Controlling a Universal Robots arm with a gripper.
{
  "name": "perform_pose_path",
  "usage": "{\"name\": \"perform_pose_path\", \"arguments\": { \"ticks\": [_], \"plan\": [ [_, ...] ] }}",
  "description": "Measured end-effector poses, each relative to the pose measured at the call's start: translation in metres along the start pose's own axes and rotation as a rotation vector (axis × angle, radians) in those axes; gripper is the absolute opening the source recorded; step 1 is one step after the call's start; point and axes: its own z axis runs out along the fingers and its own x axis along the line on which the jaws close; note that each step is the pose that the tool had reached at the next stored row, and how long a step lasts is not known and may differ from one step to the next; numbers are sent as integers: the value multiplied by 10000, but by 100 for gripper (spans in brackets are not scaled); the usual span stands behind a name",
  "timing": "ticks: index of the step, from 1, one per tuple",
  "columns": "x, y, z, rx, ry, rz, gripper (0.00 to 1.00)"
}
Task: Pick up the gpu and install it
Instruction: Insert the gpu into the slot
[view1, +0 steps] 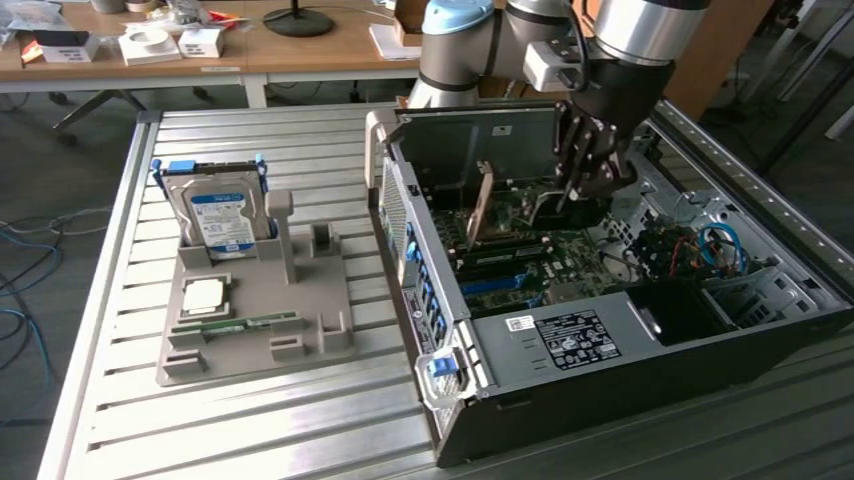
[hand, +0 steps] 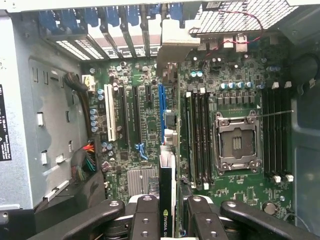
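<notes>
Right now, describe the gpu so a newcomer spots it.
Inside the open computer case, over the motherboard, the gripper holds the gpu edge-on. Unlike the slots around it, it is a thin black card with a silver bracket.

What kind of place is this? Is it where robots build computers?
Probably a robot lab or workshop. A robot arm has its claw closed on the gpu inside an open computer case on a metal table, and cluttered desks stand behind it.
</notes>
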Motion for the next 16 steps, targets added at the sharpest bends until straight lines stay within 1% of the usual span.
{"name": "perform_pose_path", "arguments": {
  "ticks": [3, 7, 11, 13, 16],
  "plan": [
    [0, 1, 22, 15, -2, -112, 26],
    [1, 5, 52, 58, -6, -250, 26],
    [3, 19, 84, 140, -14, -309, 26],
    [4, 25, 103, 168, -16, -340, 26],
    [5, 30, 124, 173, -16, -371, 26]
  ]
}}
